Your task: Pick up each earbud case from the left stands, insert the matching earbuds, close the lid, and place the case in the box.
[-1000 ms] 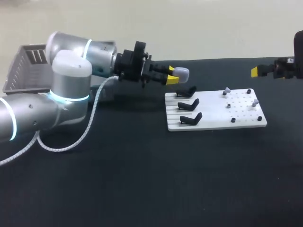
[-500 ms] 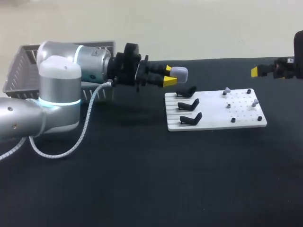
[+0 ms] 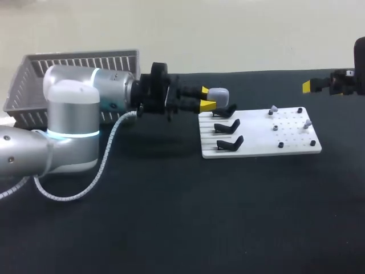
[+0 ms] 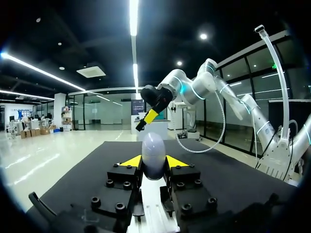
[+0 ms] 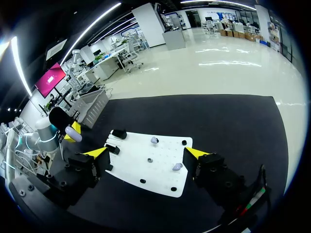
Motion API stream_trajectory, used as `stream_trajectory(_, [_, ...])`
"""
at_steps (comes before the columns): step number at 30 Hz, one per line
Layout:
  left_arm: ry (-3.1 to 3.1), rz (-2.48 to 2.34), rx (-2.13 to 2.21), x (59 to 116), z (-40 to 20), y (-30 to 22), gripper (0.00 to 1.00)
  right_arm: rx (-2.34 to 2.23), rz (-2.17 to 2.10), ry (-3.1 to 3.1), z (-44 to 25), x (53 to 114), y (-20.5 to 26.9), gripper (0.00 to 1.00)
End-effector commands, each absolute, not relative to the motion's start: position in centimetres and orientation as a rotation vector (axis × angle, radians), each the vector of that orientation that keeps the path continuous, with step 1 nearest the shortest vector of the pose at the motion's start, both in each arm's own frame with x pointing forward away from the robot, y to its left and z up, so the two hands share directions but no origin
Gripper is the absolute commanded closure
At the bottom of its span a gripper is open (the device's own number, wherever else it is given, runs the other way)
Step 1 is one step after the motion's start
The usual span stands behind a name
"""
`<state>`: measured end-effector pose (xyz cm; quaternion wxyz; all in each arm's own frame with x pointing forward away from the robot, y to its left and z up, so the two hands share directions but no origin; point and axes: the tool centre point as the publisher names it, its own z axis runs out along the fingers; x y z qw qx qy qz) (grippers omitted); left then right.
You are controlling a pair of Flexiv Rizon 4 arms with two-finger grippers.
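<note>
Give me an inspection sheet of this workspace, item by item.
Surface: black table carrying a white board.
Job's things: pale earbud case held near the farthest stand; three black stands on the board, all empty; two pale earbuds on the board's pegged half; grey basket at the far left.
Clutter: nothing seen.
Grippers: left gripper shut on the earbud case; right gripper open and empty, off the board's right end.
Cables: white coiled cable hanging along the left arm.
Surroundings: nothing seen reaching over the table.
</note>
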<state>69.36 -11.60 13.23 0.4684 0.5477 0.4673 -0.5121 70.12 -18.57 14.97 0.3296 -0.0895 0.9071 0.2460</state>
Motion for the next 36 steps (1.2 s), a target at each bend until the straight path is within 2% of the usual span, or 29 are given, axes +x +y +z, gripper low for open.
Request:
stream_trajectory(1, [1.139, -1.269, 1.358, 69.5, 13.2, -12.0, 1.00, -0.235, 0.644, 2.373, 15.0, 70.1, -18.6, 0.00])
stream_trajectory(18, [1.133, -1.281, 1.361, 69.5, 13.2, -12.1, 1.00, -0.235, 0.644, 2.373, 15.0, 70.1, -18.6, 0.00])
stream_trajectory(29, [1.133, -1.281, 1.361, 69.5, 13.2, -12.1, 1.00, -0.603, 0.454, 2.344, 22.0, 64.7, -10.2, 0.00])
stream_trajectory(36, [1.133, -1.281, 1.361, 69.5, 13.2, -12.1, 1.00, -0.648, 0.425, 2.412, 22.1, 62.5, -6.5, 0.00])
